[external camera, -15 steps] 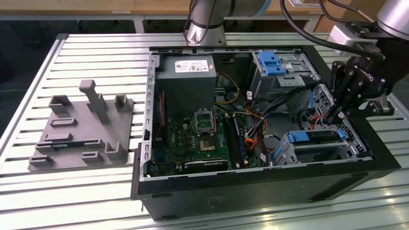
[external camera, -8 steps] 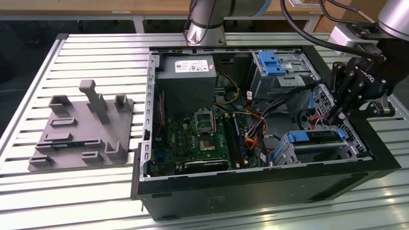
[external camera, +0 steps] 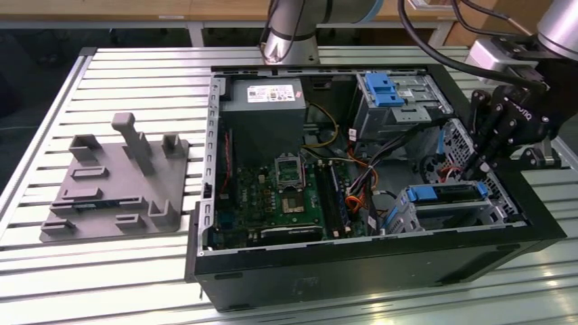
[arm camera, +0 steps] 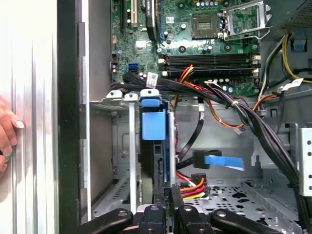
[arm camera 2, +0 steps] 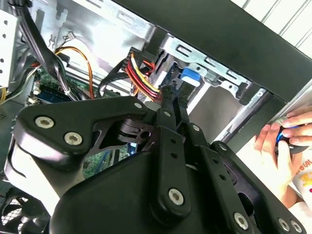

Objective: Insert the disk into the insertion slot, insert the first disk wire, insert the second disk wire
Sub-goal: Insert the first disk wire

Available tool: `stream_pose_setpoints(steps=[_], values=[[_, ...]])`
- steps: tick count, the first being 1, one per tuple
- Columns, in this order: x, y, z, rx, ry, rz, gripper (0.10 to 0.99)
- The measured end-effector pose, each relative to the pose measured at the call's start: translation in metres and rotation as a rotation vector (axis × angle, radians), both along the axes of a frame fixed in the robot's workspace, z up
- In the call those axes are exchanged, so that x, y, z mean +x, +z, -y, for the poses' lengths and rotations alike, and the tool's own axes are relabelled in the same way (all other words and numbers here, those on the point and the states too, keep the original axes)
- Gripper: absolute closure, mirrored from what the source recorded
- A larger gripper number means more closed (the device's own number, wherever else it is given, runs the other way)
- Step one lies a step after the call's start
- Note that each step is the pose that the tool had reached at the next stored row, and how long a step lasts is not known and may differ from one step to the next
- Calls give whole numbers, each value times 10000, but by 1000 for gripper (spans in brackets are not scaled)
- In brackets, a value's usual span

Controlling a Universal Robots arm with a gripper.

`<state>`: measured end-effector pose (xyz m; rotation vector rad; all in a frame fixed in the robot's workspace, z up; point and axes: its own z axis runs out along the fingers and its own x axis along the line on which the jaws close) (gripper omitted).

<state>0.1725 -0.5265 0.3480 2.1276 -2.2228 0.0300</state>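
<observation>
Disk (external camera: 449, 193) seated in insertion slot (external camera: 488, 215), blue carrier end showing. End effector (arm camera: 168, 196) at disk's edge, fingers pinched on connector of red-yellow wire (arm camera: 194, 185).

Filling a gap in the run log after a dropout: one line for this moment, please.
disk seated in insertion slot | end effector shut on red-yellow wire, close to disk | blue-tagged wire loose

The table (external camera: 135, 68) is ribbed bare metal with a dull sheen. The computer case (external camera: 361, 264) is matt black. The drive cage (external camera: 488, 215) is bright perforated sheet metal, the disk carrier (external camera: 442, 193) smooth blue plastic, and the tool (external camera: 472, 172) matt black.
</observation>
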Motion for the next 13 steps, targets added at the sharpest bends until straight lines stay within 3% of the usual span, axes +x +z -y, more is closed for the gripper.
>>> stream_pose_setpoints(steps=[6, 13], values=[[-2, -9, 89, 224, 2, 0, 918], [-7, -16, 74, 288, 5, 0, 918]])
